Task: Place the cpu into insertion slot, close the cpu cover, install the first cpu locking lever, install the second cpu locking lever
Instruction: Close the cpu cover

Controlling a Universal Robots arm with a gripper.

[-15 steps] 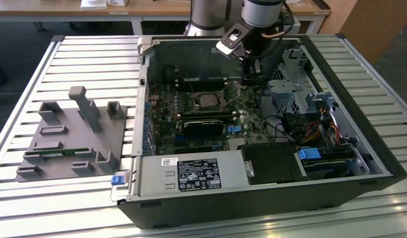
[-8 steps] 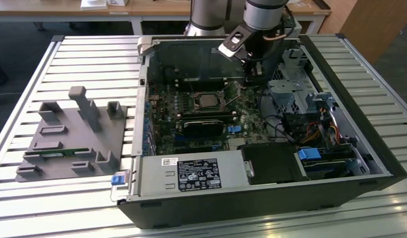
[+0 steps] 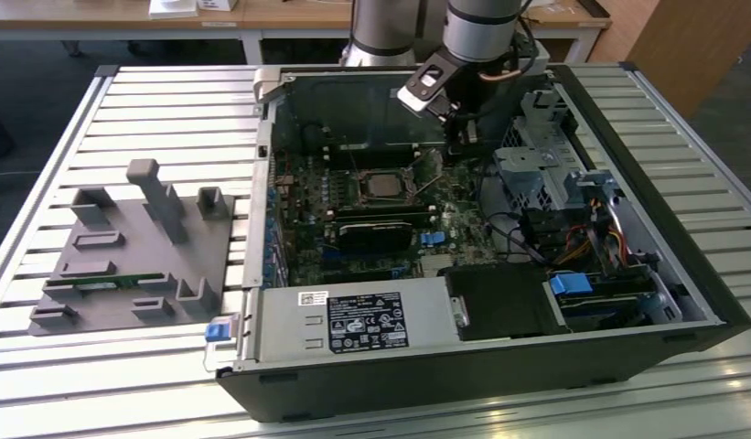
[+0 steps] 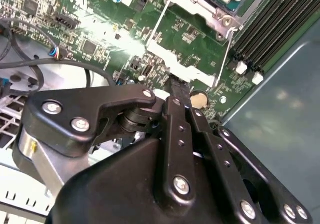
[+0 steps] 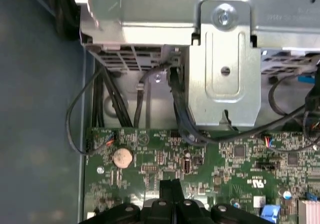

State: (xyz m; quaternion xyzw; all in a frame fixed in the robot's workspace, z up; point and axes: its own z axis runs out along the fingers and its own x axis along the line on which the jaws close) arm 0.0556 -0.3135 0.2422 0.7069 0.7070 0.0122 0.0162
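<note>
over the motherboard (image 3: 463, 230), gripper (image 3: 455, 144) fingers-down near the cpu (image 3: 382, 186)

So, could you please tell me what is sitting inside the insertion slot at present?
The cpu lies inside the insertion slot, its silver-grey top showing. Whatever lies beneath it is covered and cannot be seen.

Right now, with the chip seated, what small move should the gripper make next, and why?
Probably ease the shut gripper toward the nearer locking lever to press it down. The cpu sits under the cpu cover, but that lever stands raised, and the gripper hovers over the motherboard beside it.
</note>
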